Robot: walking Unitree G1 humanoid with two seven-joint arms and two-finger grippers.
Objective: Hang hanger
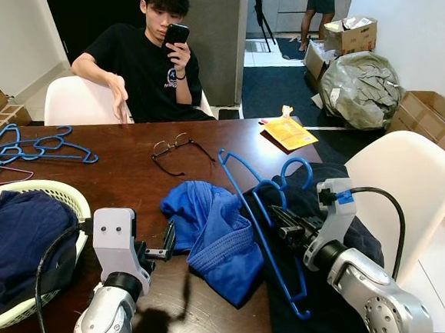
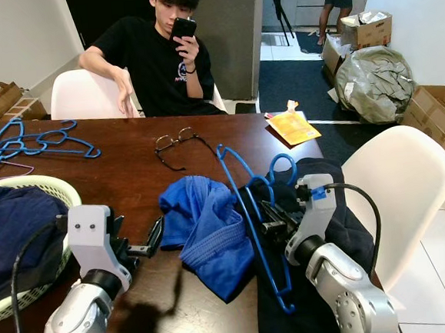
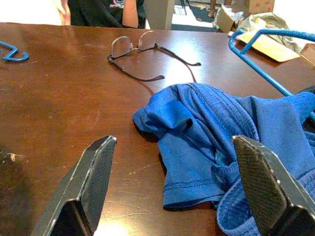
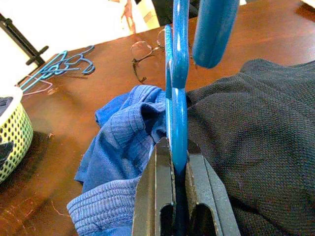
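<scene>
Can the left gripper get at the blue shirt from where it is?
Probably yes. The left gripper is open, just beside the blue shirt, with bare table between them. The right gripper holds the hanger.

Brown table [image 1: 124, 186] bears glasses [image 1: 176, 150], clothes [image 1: 213, 237], basket [image 1: 59, 196].

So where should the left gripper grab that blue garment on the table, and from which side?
Probably its bunched near fold, from the robot's side: the open left gripper already faces the blue garment, and the raised folds give the fingers something to pinch.
</scene>
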